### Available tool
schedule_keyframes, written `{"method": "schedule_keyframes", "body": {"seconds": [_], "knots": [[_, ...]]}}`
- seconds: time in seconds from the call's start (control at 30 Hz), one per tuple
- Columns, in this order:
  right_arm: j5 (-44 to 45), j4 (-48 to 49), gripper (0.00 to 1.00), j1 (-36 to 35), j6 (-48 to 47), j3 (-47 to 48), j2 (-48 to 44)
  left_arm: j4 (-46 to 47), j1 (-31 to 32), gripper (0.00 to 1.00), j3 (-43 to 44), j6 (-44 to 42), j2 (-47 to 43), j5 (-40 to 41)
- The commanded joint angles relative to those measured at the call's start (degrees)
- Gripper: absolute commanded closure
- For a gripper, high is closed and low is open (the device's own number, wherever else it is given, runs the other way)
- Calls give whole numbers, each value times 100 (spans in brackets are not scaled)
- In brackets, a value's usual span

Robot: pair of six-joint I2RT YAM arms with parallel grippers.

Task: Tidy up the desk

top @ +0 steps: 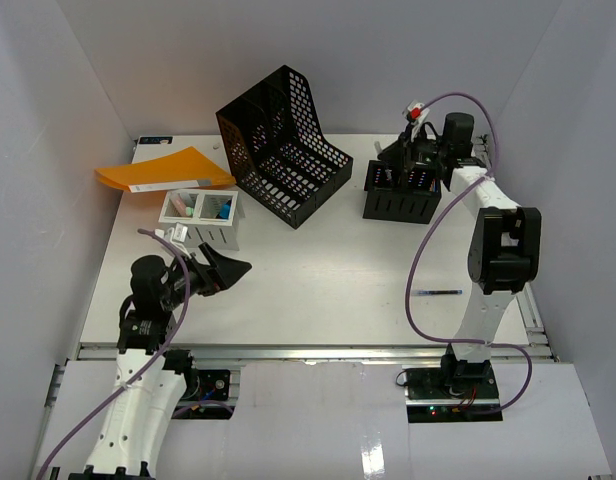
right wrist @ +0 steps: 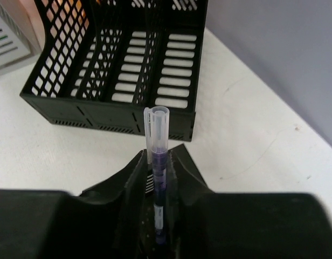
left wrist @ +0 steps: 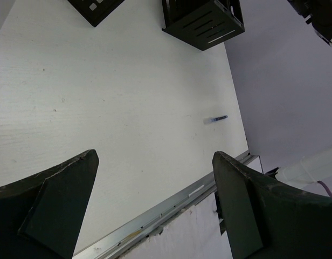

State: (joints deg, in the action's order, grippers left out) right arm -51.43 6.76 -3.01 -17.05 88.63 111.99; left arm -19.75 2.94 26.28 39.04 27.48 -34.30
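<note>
Tabletop [top: 318, 270] is lying flat just beyond your arm bases, filling the enclosure floor. At 2 o'clock your right gripper [right wrist: 157, 162] is pinching a capped purple pen [right wrist: 157, 135] by the black organizer [top: 401, 190]; at 8 o'clock your left gripper [left wrist: 155, 156] is hovering, spread wide.

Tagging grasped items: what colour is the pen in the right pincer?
Purple barrel, clear cap on the pen; right wrist view shows it best.

The clear-capped purple pen [right wrist: 157, 127] has its lower end hidden within the right gripper [right wrist: 158, 157]; in the left wrist view the small dark pen [left wrist: 215, 119] is blurred
</note>
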Motion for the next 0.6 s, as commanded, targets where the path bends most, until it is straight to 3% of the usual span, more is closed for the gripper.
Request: {"method": "schedule_keyframes", "body": {"seconds": [0.0,0.17,0.33,0.4,0.57], "knots": [[-108,627,67,13,167,-298,-11,272,-22,2,224,-202,133,-56],[5,670,48,107,176,-620,-271,627,-29,2,97,-211,179,-216],[270,217,39,195,-156,-922,-1189,1036,-30,2,35,-301,268,-391],[322,-560,35,213,-576,-873,-1740,1175,-23,2,39,-397,373,-490],[127,-3889,27,213,-2823,-274,-2356,1255,-30,2,143,-768,663,-683]]}}
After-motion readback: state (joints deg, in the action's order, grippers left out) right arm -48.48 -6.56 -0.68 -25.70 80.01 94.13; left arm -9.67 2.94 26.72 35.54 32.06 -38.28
